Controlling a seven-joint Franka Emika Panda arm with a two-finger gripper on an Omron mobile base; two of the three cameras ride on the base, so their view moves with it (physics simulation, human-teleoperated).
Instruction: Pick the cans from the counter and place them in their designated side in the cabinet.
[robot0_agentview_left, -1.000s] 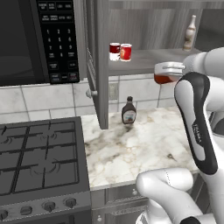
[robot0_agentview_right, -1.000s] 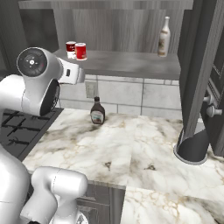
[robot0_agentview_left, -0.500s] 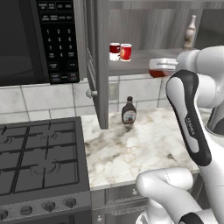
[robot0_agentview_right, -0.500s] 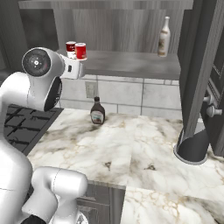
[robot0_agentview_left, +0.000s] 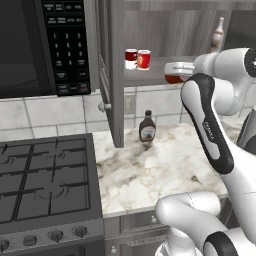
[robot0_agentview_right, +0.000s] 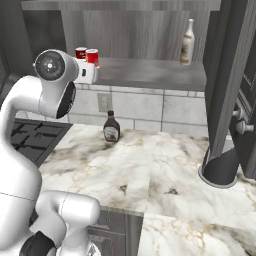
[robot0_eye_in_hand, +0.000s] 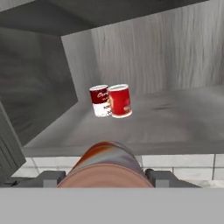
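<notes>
Gripper clamps a darker red can, seemingly level with the cabinet shelf edge.

No wording reads clearly. The half-white can at frame centre carries a white script too blurred to read, and the microwave's keypad, upper left, shows only digits legibly.

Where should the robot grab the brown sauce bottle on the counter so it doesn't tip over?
Probably around its wide brown belly, coming in level from the front. The sauce bottle stands upright on the counter near the wall, and its neck looks thin and high.
</notes>
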